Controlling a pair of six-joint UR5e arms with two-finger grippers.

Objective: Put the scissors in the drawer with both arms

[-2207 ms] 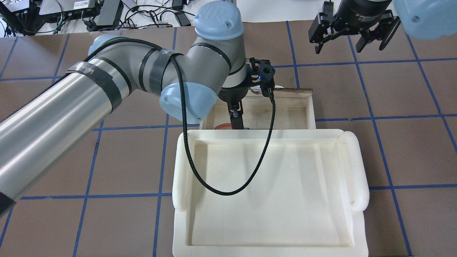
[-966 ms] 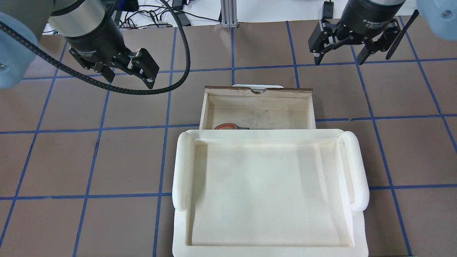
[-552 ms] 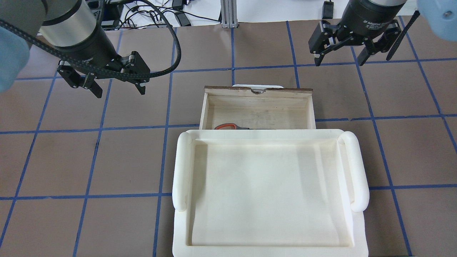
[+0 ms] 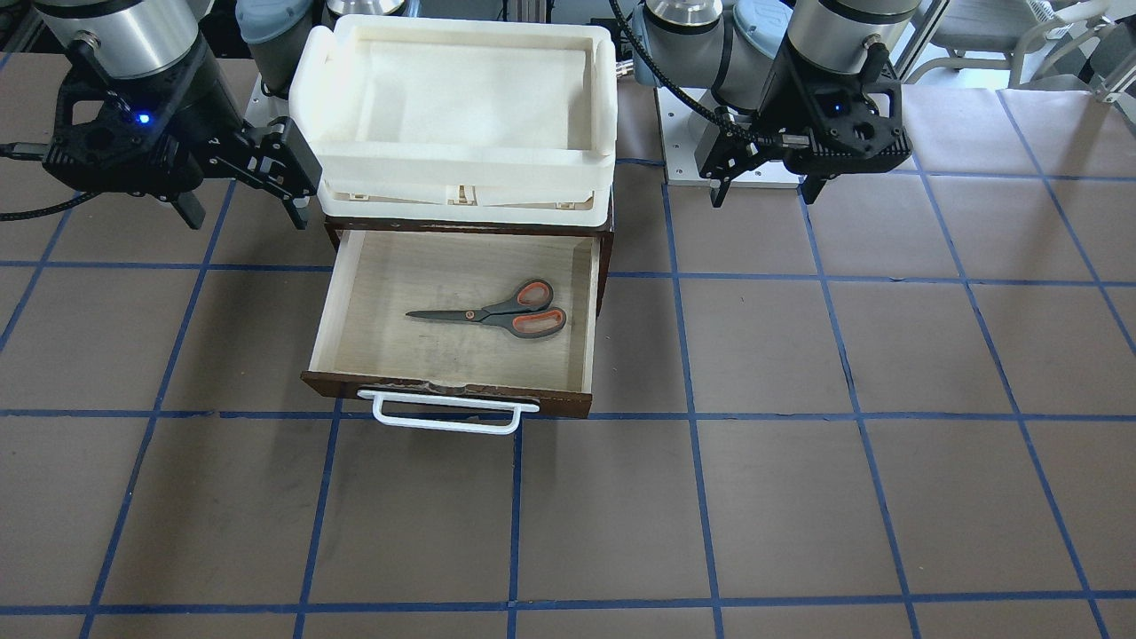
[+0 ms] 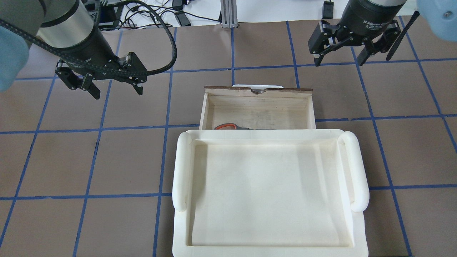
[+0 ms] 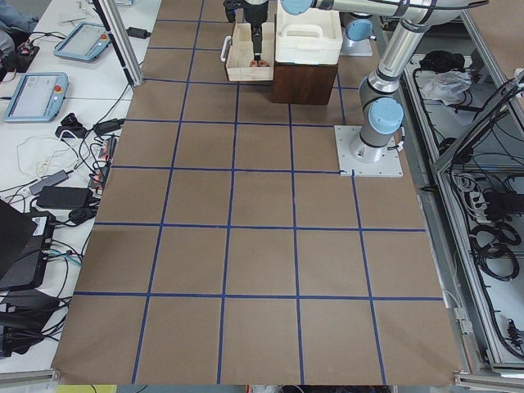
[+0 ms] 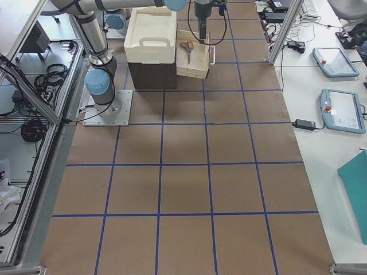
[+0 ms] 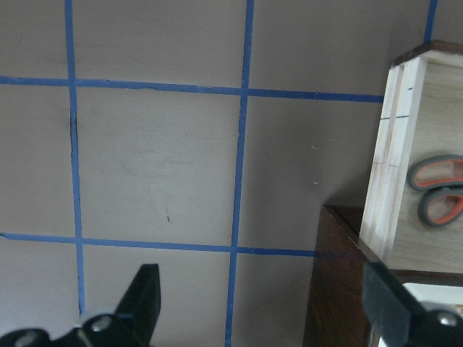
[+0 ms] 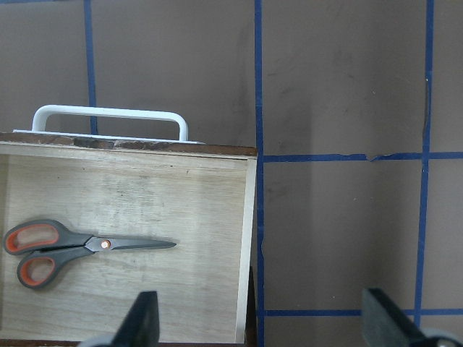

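The scissors (image 4: 497,312) lie flat on the pale floor of the open drawer (image 4: 448,386), blades toward my right arm's side. In the overhead view only an orange loop of the scissors (image 5: 228,126) shows past the tray edge, inside the drawer (image 5: 257,91). My left gripper (image 5: 117,91) is open and empty, hovering over the table left of the drawer; it also shows in the front view (image 4: 765,191). My right gripper (image 5: 338,60) is open and empty beyond the drawer's right corner, and shows in the front view (image 4: 244,209). The right wrist view shows the scissors (image 9: 65,249).
A cream-white plastic tray (image 5: 180,171) sits on top of the dark brown cabinet (image 4: 606,257) that holds the drawer. The white bar handle (image 4: 444,417) faces away from me. Brown mat with blue grid lines surrounds it.
My left arm has pulled out of the drawer and swung left, open and empty, leaving the scissors lying inside. My right gripper has stayed almost still.
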